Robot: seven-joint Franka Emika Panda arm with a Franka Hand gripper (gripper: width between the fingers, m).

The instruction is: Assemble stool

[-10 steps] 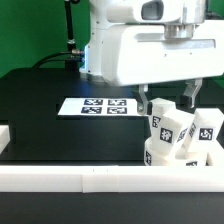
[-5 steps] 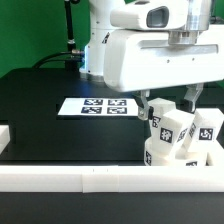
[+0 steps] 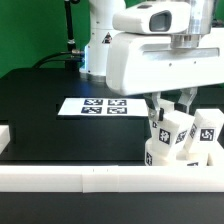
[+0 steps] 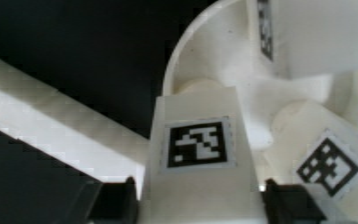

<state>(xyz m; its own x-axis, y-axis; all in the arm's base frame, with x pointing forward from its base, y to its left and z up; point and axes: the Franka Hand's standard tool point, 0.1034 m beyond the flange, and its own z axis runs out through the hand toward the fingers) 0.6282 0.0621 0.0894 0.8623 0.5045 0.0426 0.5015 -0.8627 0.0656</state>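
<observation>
A large white robot arm (image 3: 150, 55) is seen above a black table (image 3: 50, 110). Its pincer (image 3: 171, 102) reaches down at the exterior view's right, with 1 dark finger on each side of an upright white leg (image 3: 168, 128) marked with black-and-white square tags. In the wrist view the same leg (image 4: 202, 140) is seen filling the gap between the 2 fingers (image 4: 112, 200), with a tag facing the camera; the pincer appears clenched on this leg, though true contact cannot be told for sure.

The leg stands on the round white seat (image 3: 165, 156), which lies on the table just behind the long white rail (image 3: 90, 178) at the front edge. A second tagged leg (image 3: 204, 132) is seen just beside the first, toward the exterior view's right, also upright on the seat. In the wrist view, the seat's curved rim (image 4: 220, 40) is shown beyond the held leg.

Farther back, toward the exterior view's left, the flat marker board (image 3: 98, 106) lies on the table, well apart from the stool parts.
</observation>
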